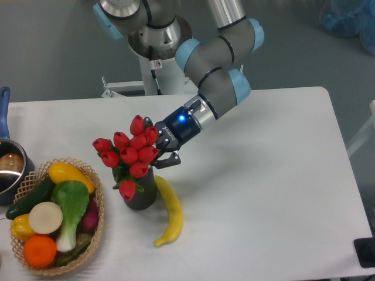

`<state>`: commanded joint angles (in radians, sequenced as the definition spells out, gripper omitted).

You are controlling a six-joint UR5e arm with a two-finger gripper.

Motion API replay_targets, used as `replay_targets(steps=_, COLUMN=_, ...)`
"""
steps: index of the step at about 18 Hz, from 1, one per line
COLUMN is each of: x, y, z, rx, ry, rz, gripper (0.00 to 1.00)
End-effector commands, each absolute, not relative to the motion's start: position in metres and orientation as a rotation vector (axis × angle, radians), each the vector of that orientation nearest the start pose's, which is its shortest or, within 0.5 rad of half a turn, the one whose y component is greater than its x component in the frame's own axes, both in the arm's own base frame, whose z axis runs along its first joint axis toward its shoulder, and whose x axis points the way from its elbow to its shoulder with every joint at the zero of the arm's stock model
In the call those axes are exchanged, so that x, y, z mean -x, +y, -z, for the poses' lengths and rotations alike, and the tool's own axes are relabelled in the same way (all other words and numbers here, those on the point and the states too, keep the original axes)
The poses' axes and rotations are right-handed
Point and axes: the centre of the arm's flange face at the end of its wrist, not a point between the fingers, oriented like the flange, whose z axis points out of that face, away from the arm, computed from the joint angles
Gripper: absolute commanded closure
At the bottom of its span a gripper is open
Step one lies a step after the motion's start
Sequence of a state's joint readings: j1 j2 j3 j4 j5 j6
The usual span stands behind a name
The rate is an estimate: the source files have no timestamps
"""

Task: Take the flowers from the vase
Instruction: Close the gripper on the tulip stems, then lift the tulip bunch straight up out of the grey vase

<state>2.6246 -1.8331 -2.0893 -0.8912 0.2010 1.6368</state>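
Far left edge: pot (10, 167) with a blue handle, partly out of frame.

Left front: basket (94, 193) holding mixed produce: yellow, green, white and orange items. Not part of the task.

Centre-left: vase (139, 196), dark, upright on the table (263, 193). A banana (170, 213) lies just beside it on its right, touching or nearly so.

Flowers (132, 155): red buds bunched above the vase rim, spreading wider than the vase and leaning left. One bud hangs low in front of the vase wall. Stems and leaves run down into the vase mouth; the lower stems are hidden by the buds, so how deep they sit cannot be read.

Gripper (159, 149): comes in from the right, wrist tilted down and left, blue light lit on its body. One dark finger shows below the bunch on the right side; the other is buried behind the buds. The jaws are still closing on the bunch, apparently around the stems or lower heads, though the contact itself is hidden.

Progress, judged: approach looks done, grasp still closing. The bunch sits in the vase, so the lift is left. Risk on the pull: vase tipping or dragging against the banana.
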Motion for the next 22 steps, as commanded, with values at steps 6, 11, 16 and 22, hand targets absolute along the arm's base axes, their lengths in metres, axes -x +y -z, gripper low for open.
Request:
replay_targets(steps=6, x=0.307, y=0.439, z=-0.272, rx=1.650, ry=0.401, rz=0.430, gripper=0.60)
replay_targets(steps=11, x=0.306, y=0.437, z=-0.294, rx=1.571, ry=0.384, rz=0.419, gripper=0.59)
replay_targets(steps=16, x=0.319, y=0.433, z=-0.324, rx=1.570, ry=0.371, rz=0.398, gripper=0.59)
replay_targets(steps=22, x=0.327, y=0.428, z=-0.374, rx=1.598, ry=0.361, rz=0.374, gripper=0.59)
